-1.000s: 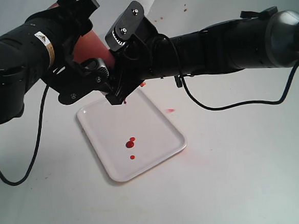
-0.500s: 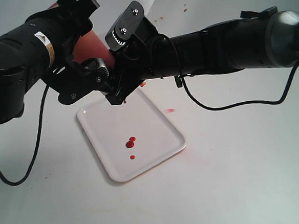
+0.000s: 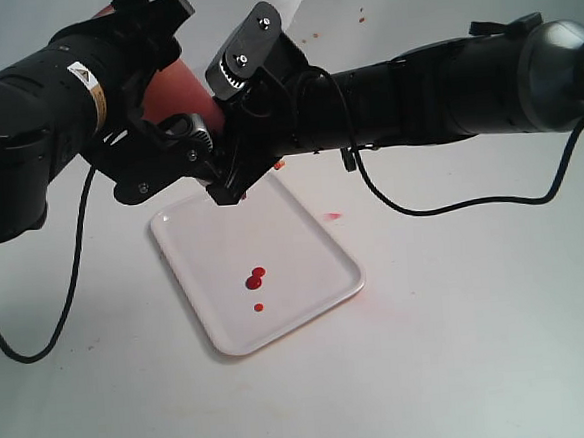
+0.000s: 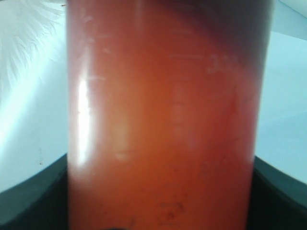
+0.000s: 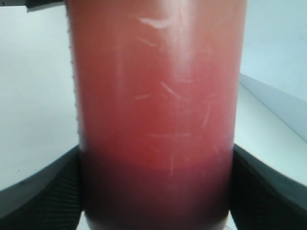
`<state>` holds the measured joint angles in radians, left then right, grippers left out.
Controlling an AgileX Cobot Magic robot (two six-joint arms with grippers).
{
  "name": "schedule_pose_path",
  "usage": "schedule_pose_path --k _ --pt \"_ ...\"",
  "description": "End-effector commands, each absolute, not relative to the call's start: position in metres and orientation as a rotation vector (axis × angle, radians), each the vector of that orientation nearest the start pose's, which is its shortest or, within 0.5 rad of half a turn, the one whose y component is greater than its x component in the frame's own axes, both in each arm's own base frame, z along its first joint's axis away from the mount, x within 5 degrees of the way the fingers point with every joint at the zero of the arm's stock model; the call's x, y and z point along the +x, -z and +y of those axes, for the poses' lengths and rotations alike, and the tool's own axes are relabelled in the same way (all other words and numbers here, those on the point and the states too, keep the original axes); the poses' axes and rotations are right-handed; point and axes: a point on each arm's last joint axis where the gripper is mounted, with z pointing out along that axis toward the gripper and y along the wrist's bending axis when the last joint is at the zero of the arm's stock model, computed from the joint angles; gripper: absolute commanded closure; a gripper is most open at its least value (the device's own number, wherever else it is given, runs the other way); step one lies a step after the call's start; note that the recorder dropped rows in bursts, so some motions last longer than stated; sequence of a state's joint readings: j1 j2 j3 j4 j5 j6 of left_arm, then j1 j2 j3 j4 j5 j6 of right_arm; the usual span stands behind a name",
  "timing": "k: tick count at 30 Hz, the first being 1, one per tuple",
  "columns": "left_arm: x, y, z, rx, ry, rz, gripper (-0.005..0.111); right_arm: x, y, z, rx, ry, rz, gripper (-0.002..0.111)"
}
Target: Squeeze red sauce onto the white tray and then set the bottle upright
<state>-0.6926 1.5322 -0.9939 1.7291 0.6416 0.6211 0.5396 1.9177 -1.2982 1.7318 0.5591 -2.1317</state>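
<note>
The bottle [image 3: 176,91], red-brown and translucent, is held tilted above the far end of the white tray [image 3: 309,240]; both arms hide its cap and nozzle. It fills the left wrist view [image 4: 163,115] and the right wrist view [image 5: 156,110]. My left gripper [image 4: 160,191] is shut on the bottle, a dark finger [image 4: 33,191] at each side. My right gripper [image 5: 156,187] is shut on it too, with ribbed pads [image 5: 43,191] against its wall. Three drops of red sauce [image 3: 255,280] lie near the tray's middle.
A faint pink smear [image 3: 333,216] marks the table right of the tray, and tiny red specks [image 3: 361,16] dot the back. A black cable [image 3: 71,285] hangs from the left arm and another [image 3: 442,207] from the right arm.
</note>
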Motion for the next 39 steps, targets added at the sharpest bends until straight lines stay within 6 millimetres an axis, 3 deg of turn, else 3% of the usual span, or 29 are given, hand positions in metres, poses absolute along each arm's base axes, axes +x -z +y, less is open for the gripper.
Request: schedule_pose_path --k 1,5,12,15,21,28,32,33,39 --pt "0.2892 -0.3008 -0.1723 -2.711 2.107 -0.728 0.107 0.3453 -0.2387 0.2619 -1.174 -0.656 1.592 0.043" --pt "0.2892 -0.3008 -0.1723 -2.711 2.107 -0.728 0.107 0.3453 -0.2387 0.2619 -1.174 -0.656 1.592 0.027" --pt "0.2892 -0.3008 -0.1723 -2.711 2.107 -0.728 0.107 0.3453 -0.2387 0.2619 -1.174 -0.656 1.592 0.029" --pt "0.2892 -0.3008 -0.1723 -2.711 2.107 -0.728 0.107 0.3453 -0.2387 0.2619 -1.174 -0.656 1.592 0.049" --pt "0.2892 -0.3008 -0.1723 -2.711 2.107 -0.728 0.107 0.3448 -0.2389 0.2622 -1.176 -0.663 1.588 0.108" --pt "0.2892 -0.3008 -0.1723 -2.711 2.107 -0.728 0.107 0.3448 -0.2389 0.2622 -1.170 -0.668 1.594 0.108" --pt "0.2892 -0.3008 -0.1722 -2.711 2.107 -0.731 0.107 0.3448 -0.2389 0.2622 -1.168 -0.670 1.596 0.097" --pt "0.2892 -0.3008 -0.1722 -2.711 2.107 -0.731 0.107 0.3448 -0.2389 0.2622 -1.151 -0.685 1.611 0.084" --pt "0.2892 -0.3008 -0.1722 -2.711 2.107 -0.731 0.107 0.3449 -0.2405 0.2617 -1.113 -0.707 1.642 0.039"
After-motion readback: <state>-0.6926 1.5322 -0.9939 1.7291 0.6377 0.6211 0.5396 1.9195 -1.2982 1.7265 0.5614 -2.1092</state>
